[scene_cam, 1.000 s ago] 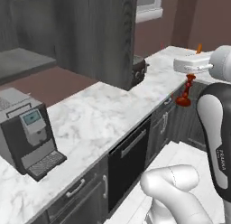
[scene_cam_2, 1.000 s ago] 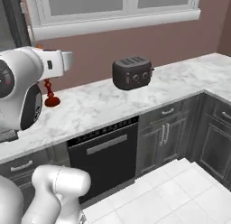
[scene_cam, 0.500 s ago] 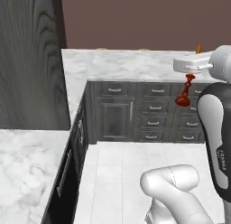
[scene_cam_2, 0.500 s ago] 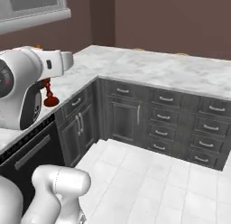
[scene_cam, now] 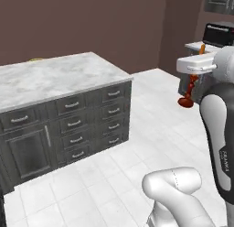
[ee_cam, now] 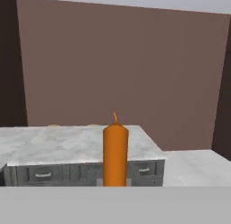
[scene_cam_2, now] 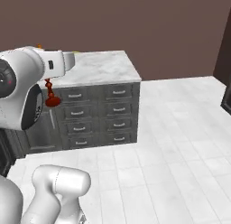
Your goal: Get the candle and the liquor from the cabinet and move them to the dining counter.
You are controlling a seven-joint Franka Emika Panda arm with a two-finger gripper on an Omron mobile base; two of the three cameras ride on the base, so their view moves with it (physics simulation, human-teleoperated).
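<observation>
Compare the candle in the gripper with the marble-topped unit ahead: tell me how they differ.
The candle hangs in the air, carried in the shut gripper; the drawer unit stands on the white floor. The candle is slender, an orange stick on a dark red turned holder; the unit is broad and boxy, dark grey under a white veined top. The candle stands upright in the hand view; the unit lies long and low. Nothing obvious in common.

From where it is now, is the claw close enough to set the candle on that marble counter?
Probably not yet. The claw is shut on the candle, but it hangs over open white floor, with a stretch of tile between it and the marble counter. Nothing blocks the way, though.
</observation>
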